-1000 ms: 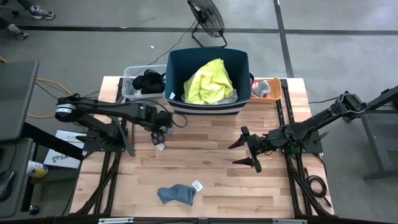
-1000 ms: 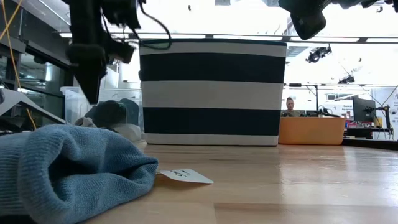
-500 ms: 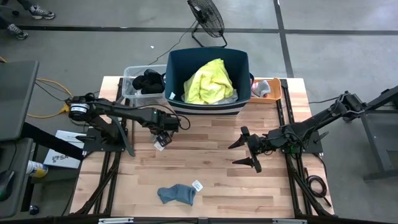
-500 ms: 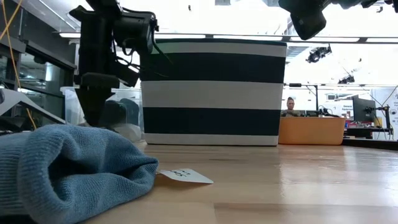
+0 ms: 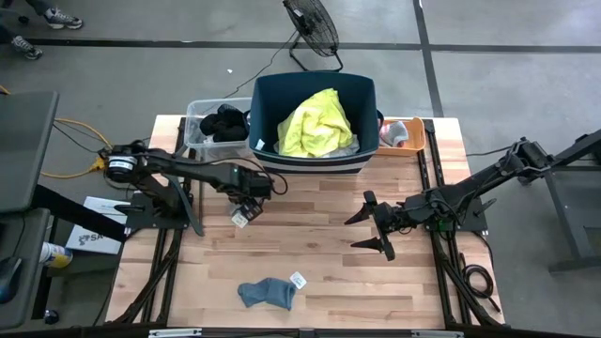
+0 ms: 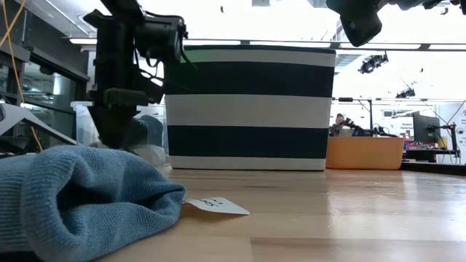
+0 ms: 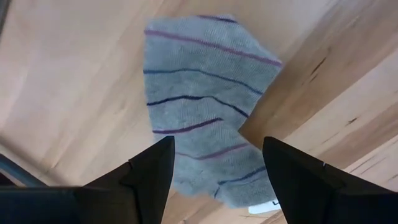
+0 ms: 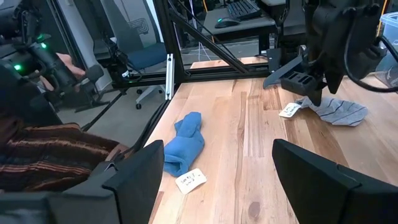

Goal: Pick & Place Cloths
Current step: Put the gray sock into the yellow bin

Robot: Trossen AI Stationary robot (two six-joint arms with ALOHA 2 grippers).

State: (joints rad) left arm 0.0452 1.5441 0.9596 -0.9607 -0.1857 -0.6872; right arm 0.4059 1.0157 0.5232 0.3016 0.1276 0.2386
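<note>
Left hand point(image 5: 246, 208) low over a grey striped sock point(image 7: 202, 93) lying flat on the table point(image 5: 319, 268), fingers spread wide on either side of it, not gripping; the sock sits near the table's left side, just in front of the navy-and-white striped tub point(image 5: 315, 117). Right hand point(image 5: 374, 225) hangs over the right-centre of the table, fingers wide apart, holding nothing. Blue sock point(image 5: 267, 293) with a white tag point(image 5: 299, 280) beside it lies close to the table's front edge, well apart from both hands; bare wood lies between it and the two hands. Neon yellow shirt point(image 5: 315, 122) heaped in the tub at the back edge. Dark socks point(image 5: 223, 122) in a clear bin point(image 5: 195, 117) touching the tub's left side; small orange tray point(image 5: 406, 131) just to the tub's right at the back right corner. Middle of the table between the two hands is bare wood.
</note>
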